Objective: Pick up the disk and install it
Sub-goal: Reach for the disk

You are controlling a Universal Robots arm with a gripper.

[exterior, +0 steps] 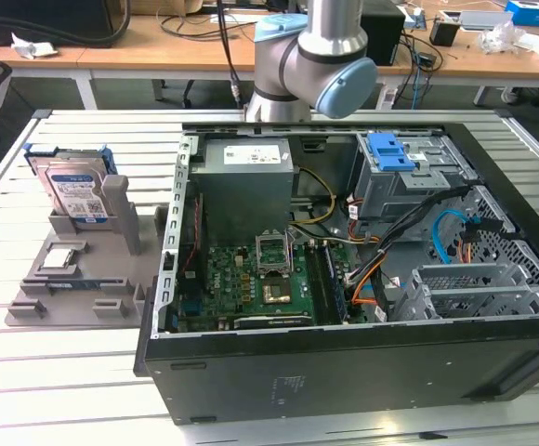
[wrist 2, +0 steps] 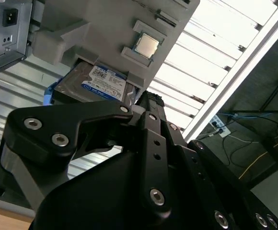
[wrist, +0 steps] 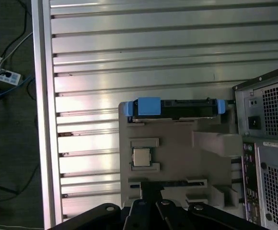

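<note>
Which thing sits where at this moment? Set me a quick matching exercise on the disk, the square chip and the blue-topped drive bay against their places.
Things:
1. disk
2. square chip
3. drive bay

Places:
A. inside the open computer case
B. lying flat in a recess of the grey holder
C. propped on edge in the grey holder's slot, outside the case

Pairs: 1-C; 2-B; 3-A
</note>
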